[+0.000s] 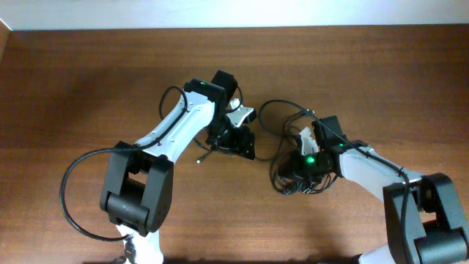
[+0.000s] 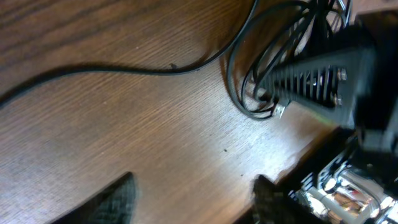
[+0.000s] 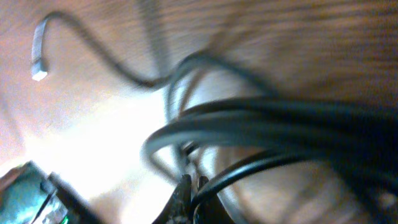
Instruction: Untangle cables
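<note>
The thin black cables [image 1: 287, 150] lie in a tangled bundle right of centre, with one loop [image 1: 272, 104] reaching toward the back. My right gripper [image 1: 299, 173] sits in the bundle. In the right wrist view its fingers [image 3: 190, 185] are pressed together on a cable [image 3: 261, 163], with thick loops [image 3: 267, 124] above and a silver-tipped plug [image 3: 38, 70] at the upper left. My left gripper [image 1: 233, 141] is left of the bundle. In the left wrist view its fingers [image 2: 193, 199] are wide apart over bare wood, with cable loops [image 2: 249, 93] and a silver plug [image 2: 280, 111] beyond.
The table [image 1: 88, 81] is brown wood. A loose plug end [image 1: 199, 158] lies just left of my left gripper. Thick black arm cables loop at the lower left [image 1: 69, 198]. My right gripper's ribbed body [image 2: 323, 74] shows in the left wrist view.
</note>
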Available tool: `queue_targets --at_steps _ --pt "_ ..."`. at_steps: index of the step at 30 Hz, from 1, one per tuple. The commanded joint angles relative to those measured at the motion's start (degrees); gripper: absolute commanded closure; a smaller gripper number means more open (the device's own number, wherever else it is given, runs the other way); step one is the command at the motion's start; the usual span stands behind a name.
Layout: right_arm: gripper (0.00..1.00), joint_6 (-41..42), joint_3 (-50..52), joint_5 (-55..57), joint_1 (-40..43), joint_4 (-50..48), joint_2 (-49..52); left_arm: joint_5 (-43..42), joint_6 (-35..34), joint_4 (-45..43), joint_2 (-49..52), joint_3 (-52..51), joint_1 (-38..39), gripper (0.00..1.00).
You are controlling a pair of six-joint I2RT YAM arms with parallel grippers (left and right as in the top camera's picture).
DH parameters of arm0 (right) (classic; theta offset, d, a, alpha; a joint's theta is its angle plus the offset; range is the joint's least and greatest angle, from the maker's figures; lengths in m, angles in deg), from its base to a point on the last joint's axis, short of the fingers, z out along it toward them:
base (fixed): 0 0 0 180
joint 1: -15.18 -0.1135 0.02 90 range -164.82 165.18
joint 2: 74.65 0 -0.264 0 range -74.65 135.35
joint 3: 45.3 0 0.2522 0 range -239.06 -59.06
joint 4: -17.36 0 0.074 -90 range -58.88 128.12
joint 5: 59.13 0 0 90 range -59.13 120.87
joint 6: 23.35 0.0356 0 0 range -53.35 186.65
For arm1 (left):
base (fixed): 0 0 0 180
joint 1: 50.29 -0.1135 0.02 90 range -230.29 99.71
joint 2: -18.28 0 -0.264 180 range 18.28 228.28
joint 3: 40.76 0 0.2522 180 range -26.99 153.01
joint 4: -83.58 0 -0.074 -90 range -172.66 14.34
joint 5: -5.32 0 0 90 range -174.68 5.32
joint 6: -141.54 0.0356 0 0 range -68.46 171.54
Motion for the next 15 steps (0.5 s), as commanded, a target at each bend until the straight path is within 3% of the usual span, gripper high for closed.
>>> queue_targets --at_steps 1,5,7,12,15 --pt "0.96 -4.81 -1.36 -7.87 0.04 2.34 -7.48 -5.77 -2.1 0.72 -1.09 0.87 -0.04 0.25" --pt "0.96 -4.74 -4.66 -12.26 0.46 5.84 -17.66 -17.99 3.3 0.72 -1.09 0.87 -0.02 0.19" --pt "0.96 -4.24 -5.05 -24.5 3.08 4.28 -21.44 -20.96 4.44 0.66 -1.09 0.87 -0.02 0.19" --pt "0.96 -3.02 -5.05 -34.99 7.08 1.64 -22.1 -29.66 4.46 0.02 -1.09 0.87 0.13 0.18" --pt "0.96 -2.99 -5.05 -38.23 7.08 -2.19 -22.12 -29.51 4.42 -2.1 -1.09 0.87 1.84 0.3"
